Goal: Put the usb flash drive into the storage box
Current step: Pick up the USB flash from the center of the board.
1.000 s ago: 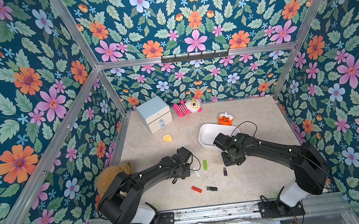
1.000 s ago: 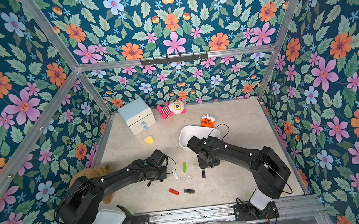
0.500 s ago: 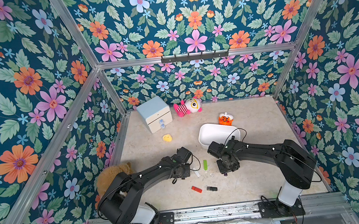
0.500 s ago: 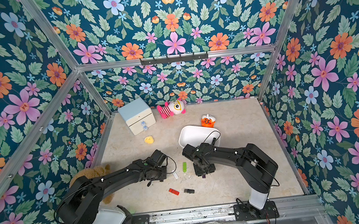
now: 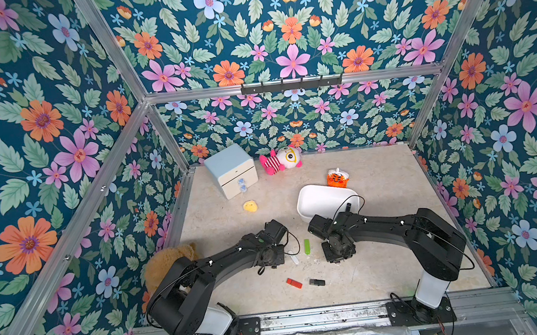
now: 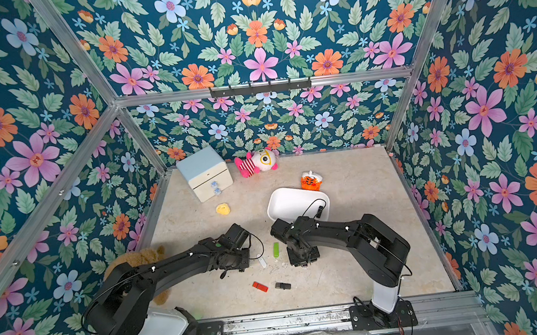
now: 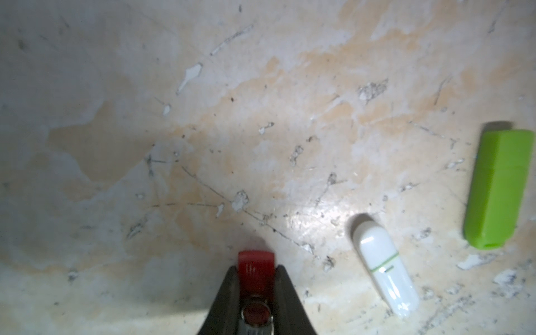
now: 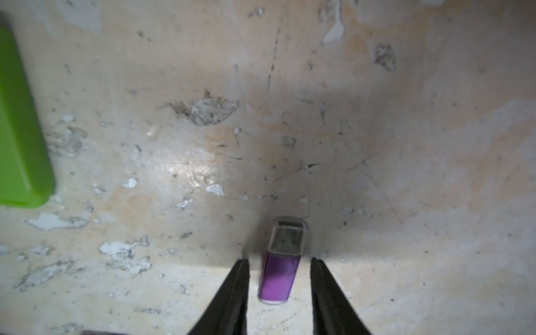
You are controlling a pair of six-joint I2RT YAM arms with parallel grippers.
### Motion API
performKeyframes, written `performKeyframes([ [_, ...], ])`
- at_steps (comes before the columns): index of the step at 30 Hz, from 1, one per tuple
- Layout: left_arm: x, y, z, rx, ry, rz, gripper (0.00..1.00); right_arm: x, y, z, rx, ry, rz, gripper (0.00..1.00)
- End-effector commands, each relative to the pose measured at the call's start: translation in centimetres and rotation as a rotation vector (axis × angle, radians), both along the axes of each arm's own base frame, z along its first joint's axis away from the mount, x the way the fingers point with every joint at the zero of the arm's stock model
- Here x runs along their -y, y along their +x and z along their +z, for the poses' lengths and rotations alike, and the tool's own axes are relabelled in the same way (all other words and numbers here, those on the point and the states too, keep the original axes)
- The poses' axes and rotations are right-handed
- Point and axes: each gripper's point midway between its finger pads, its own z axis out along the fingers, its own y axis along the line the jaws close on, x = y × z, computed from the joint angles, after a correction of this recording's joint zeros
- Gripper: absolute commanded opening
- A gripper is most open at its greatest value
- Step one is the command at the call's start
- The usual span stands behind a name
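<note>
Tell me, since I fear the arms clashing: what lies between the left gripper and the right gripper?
Two loose flash drives, seen in both top views: a white flash drive nearer the left gripper, a green flash drive nearer the right gripper.

Six flash drives (image 5: 306, 246), four plush toys (image 5: 280, 161), one storage box (image 5: 318, 200), one cabinet (image 5: 231, 170).

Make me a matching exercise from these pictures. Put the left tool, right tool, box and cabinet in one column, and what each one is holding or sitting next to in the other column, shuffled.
Column one
1. left tool
2. right tool
3. box
4. cabinet

Column two
A. next to the tiger toy
B. open around a purple drive
C. shut on a red drive
D. next to the pink plush

Pairs: 1-C, 2-B, 3-A, 4-D
</note>
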Motion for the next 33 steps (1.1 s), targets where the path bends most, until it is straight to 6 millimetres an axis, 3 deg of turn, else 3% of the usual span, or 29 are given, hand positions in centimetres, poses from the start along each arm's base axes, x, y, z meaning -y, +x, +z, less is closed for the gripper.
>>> performKeyframes([
  [1, -1.6, -2.6, -1.0, -0.117, 0.061, 0.0, 0.0, -0.1, -0.3, -0.2, -0.013, 0.009, -0.002, 0.37],
  [17, -1.7, -2.6, -0.7, -0.114, 0.064, -0.002, 0.0, 0.1, -0.4, -0.6, -0.029, 0.008, 0.002, 0.23],
  [26, -1.5, -2.3, -0.4, -0.107, 0.063, -0.002, 0.0, 0.1, -0.3, -0.5, -0.026, 0.006, 0.008, 0.0],
  [33, -1.7, -2.4, -0.1, -0.1, 0.064, 0.0, 0.0, 0.2, -0.2, 0.6, -0.004, 0.008, 0.001, 0.0],
])
